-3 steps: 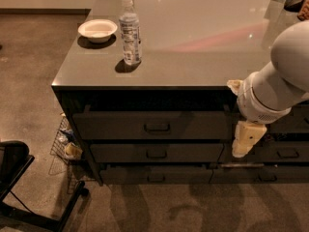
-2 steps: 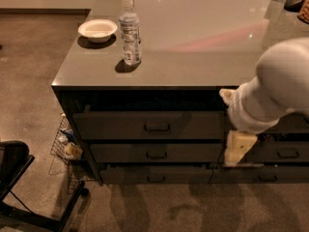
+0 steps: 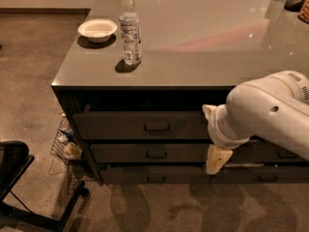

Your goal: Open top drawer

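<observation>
- The claw [image 3: 215, 157] hangs at the end of the white arm [image 3: 270, 115], in front of the drawer fronts and low on the right side of the bench [image 3: 203, 57]. It is wide apart.
- Its cream part sits level with the middle drawer [image 3: 120, 152], where the two drawer columns meet.
- The top drawer [image 3: 120, 125] lies just left of the claw, right under the bench top. Its front is in line with the fronts below.
- Its bar handle [image 3: 157, 127] is well to the left of the claw and nothing touches it.
- The bottom drawer [image 3: 145, 175] sits under those two.
- On the bench top, a clear water bottle [image 3: 130, 30] stands upright near the left front corner, with a white bowl [image 3: 97, 29] just left of it.
- On the floor left of the bench are a wire basket [image 3: 65, 139] and a black chair base [image 3: 14, 170].
</observation>
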Controlling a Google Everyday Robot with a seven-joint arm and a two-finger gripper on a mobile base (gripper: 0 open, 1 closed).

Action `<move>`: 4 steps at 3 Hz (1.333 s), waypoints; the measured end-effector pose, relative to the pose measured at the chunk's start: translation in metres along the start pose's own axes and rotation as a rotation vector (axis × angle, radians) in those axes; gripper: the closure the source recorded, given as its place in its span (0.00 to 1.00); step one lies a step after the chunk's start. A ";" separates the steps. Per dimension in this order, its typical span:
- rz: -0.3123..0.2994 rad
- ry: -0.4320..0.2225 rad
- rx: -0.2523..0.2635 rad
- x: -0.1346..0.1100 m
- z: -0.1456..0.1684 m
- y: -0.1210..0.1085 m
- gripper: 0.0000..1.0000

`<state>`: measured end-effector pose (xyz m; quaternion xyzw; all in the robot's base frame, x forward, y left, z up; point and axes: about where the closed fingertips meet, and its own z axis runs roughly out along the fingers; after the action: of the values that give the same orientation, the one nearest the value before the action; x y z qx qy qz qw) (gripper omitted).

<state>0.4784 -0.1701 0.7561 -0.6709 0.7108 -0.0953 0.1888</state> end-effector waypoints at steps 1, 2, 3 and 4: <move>-0.028 0.042 -0.016 -0.002 0.031 -0.005 0.00; -0.035 0.081 -0.014 0.008 0.054 -0.016 0.00; -0.033 0.106 -0.020 0.022 0.073 -0.032 0.00; -0.034 0.127 -0.044 0.036 0.089 -0.049 0.00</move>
<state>0.5578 -0.1996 0.6893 -0.6796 0.7117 -0.1252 0.1267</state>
